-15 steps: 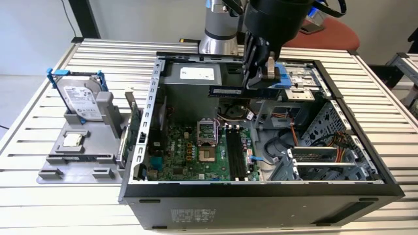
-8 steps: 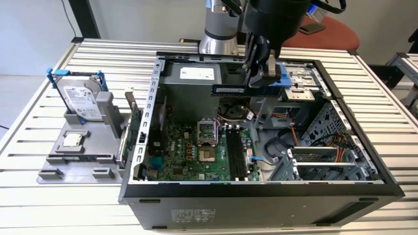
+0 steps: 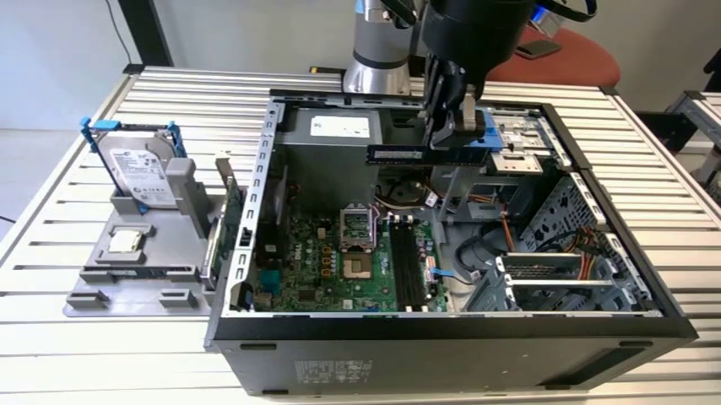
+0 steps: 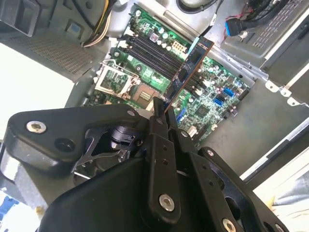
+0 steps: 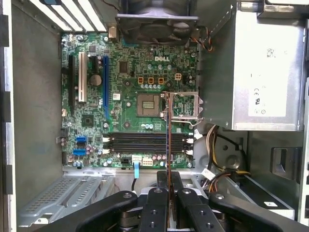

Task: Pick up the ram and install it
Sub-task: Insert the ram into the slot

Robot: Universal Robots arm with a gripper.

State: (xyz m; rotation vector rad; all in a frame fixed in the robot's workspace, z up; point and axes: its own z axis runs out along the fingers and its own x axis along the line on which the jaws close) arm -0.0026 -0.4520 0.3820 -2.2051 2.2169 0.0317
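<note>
Exterior view: hand [image 3: 447, 143] pinching ram [image 3: 397, 153], held level above open case [image 3: 451, 325]. First wrist view adds: ram [image 5: 167, 140] edge-on, crossing black slots [image 5: 140, 141] of motherboard [image 5: 120, 111] inside the case. Hard drive [image 3: 141, 173] stands on surface [image 3: 67, 219] beside it.

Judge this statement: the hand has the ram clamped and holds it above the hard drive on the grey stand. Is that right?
Wrong place. The hand clamps the ram above the motherboard inside the open computer case; the hard drive stands outside it, as the exterior view shows.
</note>
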